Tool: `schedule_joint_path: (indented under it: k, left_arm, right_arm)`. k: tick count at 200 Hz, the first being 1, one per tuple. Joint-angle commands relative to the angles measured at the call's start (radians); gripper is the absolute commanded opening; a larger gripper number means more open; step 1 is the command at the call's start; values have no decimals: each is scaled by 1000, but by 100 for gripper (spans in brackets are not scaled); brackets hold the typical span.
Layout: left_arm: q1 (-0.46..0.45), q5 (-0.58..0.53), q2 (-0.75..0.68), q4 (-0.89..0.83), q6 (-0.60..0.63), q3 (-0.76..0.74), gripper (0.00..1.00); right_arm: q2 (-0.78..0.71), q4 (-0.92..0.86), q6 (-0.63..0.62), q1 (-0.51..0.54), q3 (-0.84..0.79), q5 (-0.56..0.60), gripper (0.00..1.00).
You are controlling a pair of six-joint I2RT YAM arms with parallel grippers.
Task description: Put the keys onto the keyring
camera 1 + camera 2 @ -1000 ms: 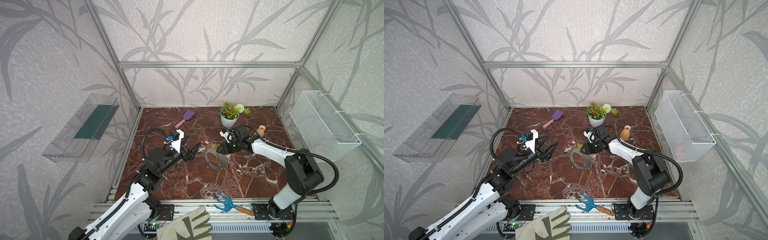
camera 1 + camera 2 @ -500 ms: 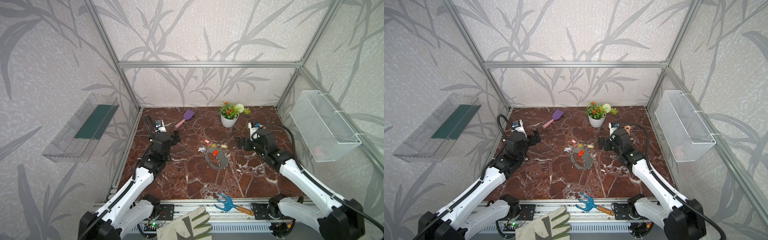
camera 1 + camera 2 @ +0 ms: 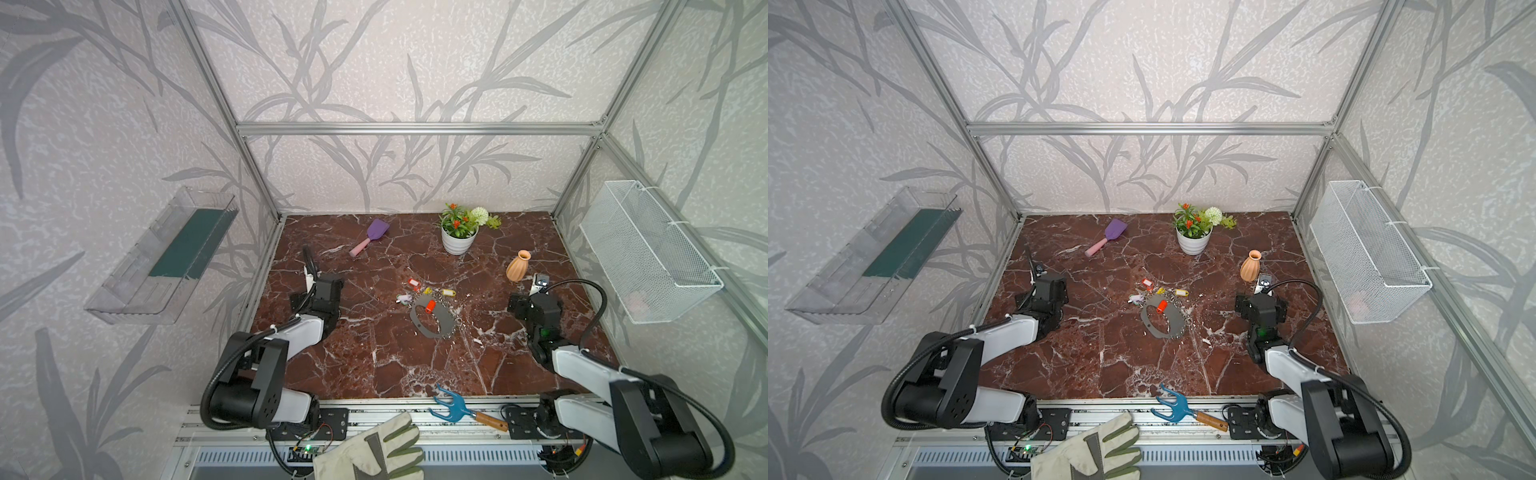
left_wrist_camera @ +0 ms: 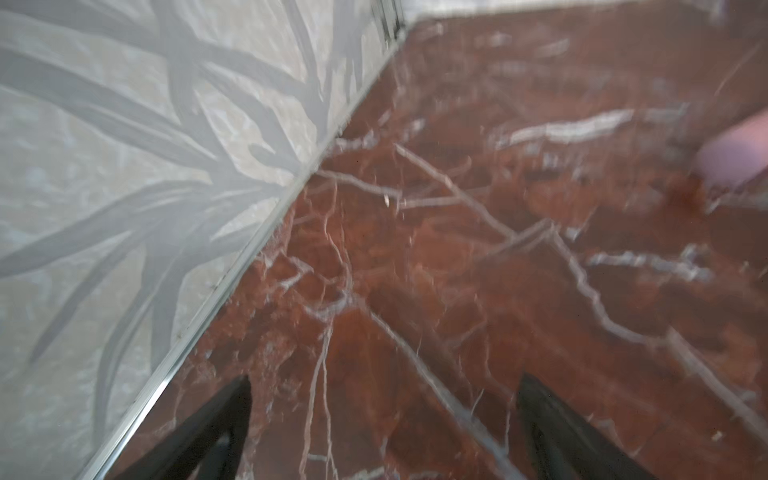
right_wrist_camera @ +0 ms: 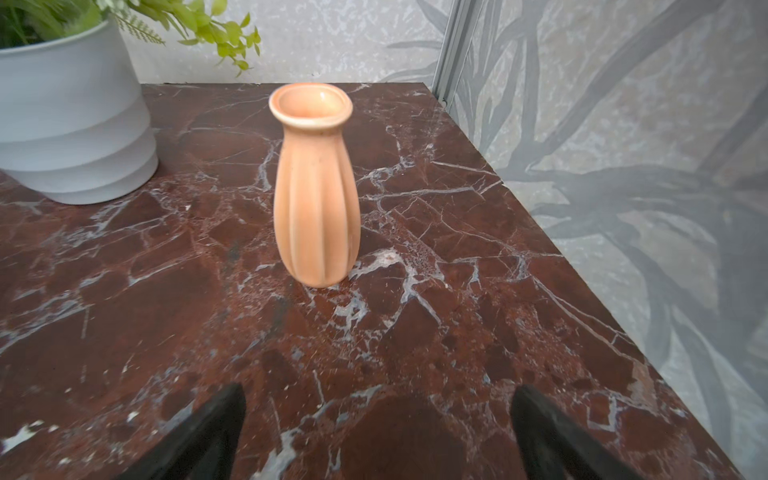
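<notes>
The keyring [image 3: 441, 323] [image 3: 1173, 322], a flat grey C-shaped band fringed with small silver rings, lies in the middle of the marble floor in both top views. An orange-red key [image 3: 430, 306] rests on the band. A red key [image 3: 412, 283], a yellow key [image 3: 448, 293] and a pale lilac key [image 3: 403, 298] lie just behind it. My left gripper [image 4: 384, 399] is open over bare floor by the left wall, far from the keyring. My right gripper [image 5: 378, 399] is open and empty too, facing the vase at the right.
An orange vase [image 5: 316, 187] [image 3: 518, 267] stands close ahead of the right gripper, with a white potted plant [image 3: 458, 239] behind it. A purple scoop [image 3: 372, 235] lies at the back. A blue hand rake [image 3: 453, 405] and a glove [image 3: 374, 451] lie on the front rail. A wire basket [image 3: 648, 253] hangs on the right wall.
Both arms have pulled back from the keyring in the middle to their own sides. Both grippers have opened wider, and the keyring and keys stay on the floor.
</notes>
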Motion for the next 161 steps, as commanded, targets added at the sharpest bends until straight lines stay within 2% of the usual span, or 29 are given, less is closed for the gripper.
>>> schedule_joint_path:
  k: [1, 8, 15, 29, 42, 47, 59, 70, 76, 109, 161]
  left_arm:
    - [53, 141, 19, 396, 113, -71, 99]
    - [94, 184, 39, 478, 78, -107, 99]
    - [118, 245, 49, 454, 58, -106, 99]
    - [145, 293, 97, 577, 58, -133, 99]
    - [154, 302, 69, 479, 45, -109, 99]
    - [157, 311, 53, 436, 39, -100, 99]
    - [154, 306, 75, 500, 58, -112, 99]
    - [154, 308, 54, 436, 47, -99, 99]
    - [153, 306, 59, 464, 50, -104, 99]
    - [150, 306, 56, 448, 54, -101, 99]
    - [154, 319, 60, 449, 55, -99, 99]
  right_arm:
    - [120, 296, -45, -8, 26, -72, 99]
    - [188, 301, -49, -9, 65, -90, 99]
    - [250, 357, -80, -11, 83, -133, 99]
    - [282, 235, -95, -9, 145, -188, 99]
    - [325, 358, -114, -8, 120, -195, 99]
    - [319, 344, -114, -8, 122, -195, 99]
    - [296, 274, -104, -8, 136, -192, 99]
    - [315, 328, -109, -8, 123, -196, 99]
    - [323, 355, -116, -7, 120, -195, 99]
    - [310, 296, -141, -6, 137, -269, 99]
    - [314, 303, -141, -5, 139, -270, 99]
